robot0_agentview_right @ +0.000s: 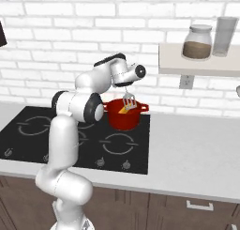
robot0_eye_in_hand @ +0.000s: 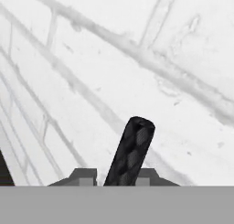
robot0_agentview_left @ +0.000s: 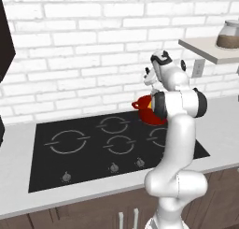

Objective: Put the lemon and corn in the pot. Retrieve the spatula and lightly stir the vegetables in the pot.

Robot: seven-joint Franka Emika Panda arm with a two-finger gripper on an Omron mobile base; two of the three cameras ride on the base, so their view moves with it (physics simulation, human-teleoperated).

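Note:
The small red pot stands on the back right burner of the cooktop, and my arm hides part of the pot in the left base view. Inside it lies a yellow piece, the corn, against the dark interior. I cannot make out the lemon. My gripper hangs just above the pot and is shut on the spatula's thin black handle. The silver slotted head of the spatula dips at the pot's rim over the corn. In the hand view my gripper faces the white brick wall.
The black cooktop has several burner rings and knobs along its front. A wall shelf at the right carries a brown-filled jar and a glass. A wall outlet sits under it. Grey counter extends to the right.

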